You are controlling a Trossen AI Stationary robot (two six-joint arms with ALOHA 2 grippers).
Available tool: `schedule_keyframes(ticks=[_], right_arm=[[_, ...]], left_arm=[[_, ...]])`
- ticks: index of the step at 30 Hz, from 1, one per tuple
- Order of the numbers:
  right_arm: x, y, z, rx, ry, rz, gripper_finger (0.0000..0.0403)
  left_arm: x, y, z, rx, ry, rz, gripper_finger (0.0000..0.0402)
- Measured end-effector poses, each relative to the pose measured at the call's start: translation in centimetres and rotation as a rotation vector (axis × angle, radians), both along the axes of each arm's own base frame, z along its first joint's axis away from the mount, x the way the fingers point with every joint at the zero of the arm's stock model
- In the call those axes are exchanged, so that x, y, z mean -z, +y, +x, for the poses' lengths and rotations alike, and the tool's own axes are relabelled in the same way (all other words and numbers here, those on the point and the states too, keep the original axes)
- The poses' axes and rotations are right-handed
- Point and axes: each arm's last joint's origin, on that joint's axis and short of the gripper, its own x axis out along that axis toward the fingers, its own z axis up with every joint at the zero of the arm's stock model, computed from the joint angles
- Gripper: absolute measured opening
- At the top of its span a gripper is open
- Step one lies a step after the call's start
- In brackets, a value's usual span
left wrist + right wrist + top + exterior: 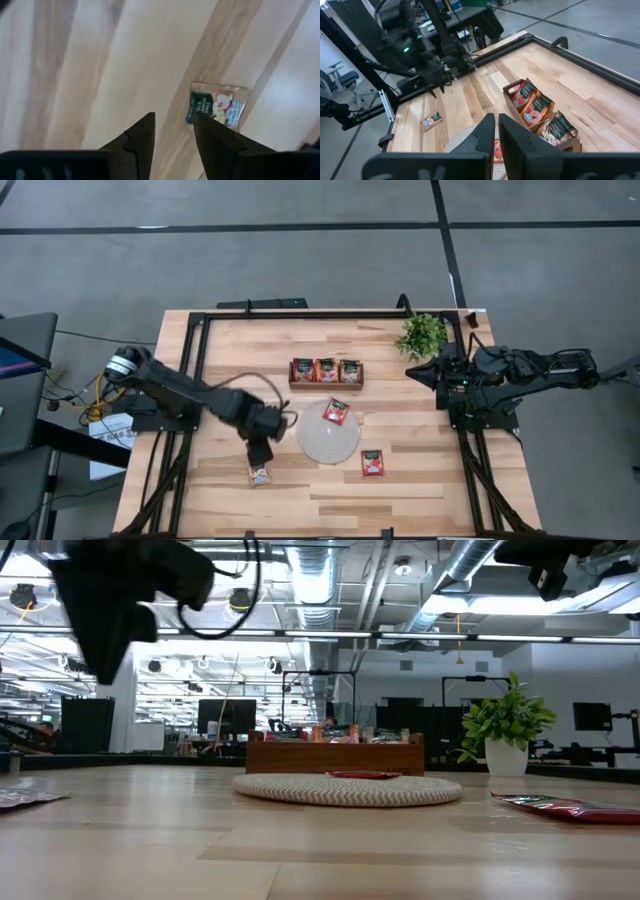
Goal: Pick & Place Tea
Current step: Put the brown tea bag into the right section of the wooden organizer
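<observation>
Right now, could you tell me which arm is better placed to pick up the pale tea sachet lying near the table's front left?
The left. Its gripper hovers just over the pale sachet, fingers open, and the sachet sits just past its fingertips in the left wrist view. The right gripper waits across the table beside the potted plant.

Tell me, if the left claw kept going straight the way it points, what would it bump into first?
Probably the pale tea sachet lying flat on the table. The left gripper, fingers open, points down at the wood with the sachet just past one fingertip, so it might touch bare wood beside it.
</observation>
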Motion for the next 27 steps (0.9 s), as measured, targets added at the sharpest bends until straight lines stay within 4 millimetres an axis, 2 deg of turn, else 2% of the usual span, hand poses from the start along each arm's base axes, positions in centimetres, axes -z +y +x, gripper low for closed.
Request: schedule_keyframes(ticks=[5, 10, 20, 27], right_arm=[[0.0, 0.0, 0.0, 0.000, 0.000, 0.000, 0.0017], [0.0, 0.0, 0.0, 0.000, 0.000, 0.000, 0.0017], [0.0, 0.0, 0.0, 0.000, 0.000, 0.000, 0.0017], [0.0, 0.0, 0.0, -0.001, 0.000, 0.000, 0.0017]], left_arm=[[1.3, -2.5, -1.1, -0.035, -0.004, 0.016, 0.0127], [3.2, -4.0, -2.2, -0.062, -0.008, 0.005, 0.0126], [4.6, -5.0, -2.0, -0.106, -0.053, -0.058, 0.0126], [7.3, -5.5, -1.2, -0.089, 0.015, -0.028, 0.0126]])
